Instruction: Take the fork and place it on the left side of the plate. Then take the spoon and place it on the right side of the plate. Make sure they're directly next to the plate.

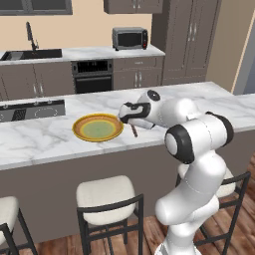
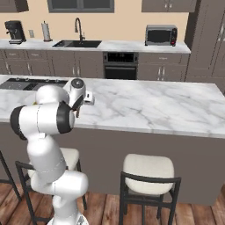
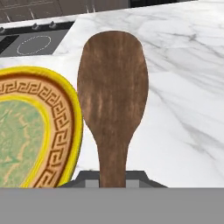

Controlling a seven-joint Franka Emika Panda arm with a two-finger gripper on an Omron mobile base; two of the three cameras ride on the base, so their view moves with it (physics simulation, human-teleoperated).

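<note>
My gripper [image 3: 113, 181] is shut on the handle of a brown wooden spoon [image 3: 113, 87]. The spoon's broad bowl points away from the hand, over the marble counter. Just left of the spoon in the hand view lies the plate [image 3: 65, 109], yellow-rimmed with a brown key pattern and a green middle. From the left base view the plate [image 1: 79, 130] rests on the island counter. The gripper [image 1: 125, 118] hovers at its right edge, and the spoon [image 1: 134, 131] slants down toward the counter. I cannot tell whether the spoon touches the counter. The fork is out of view.
A black cooktop [image 1: 30, 110] is set into the island's left end, beyond the plate. White marble counter [image 1: 199, 99] stretches to the right. Stools [image 1: 107, 196] stand along the near edge. A sink and toaster oven [image 1: 129, 38] sit on the back counter.
</note>
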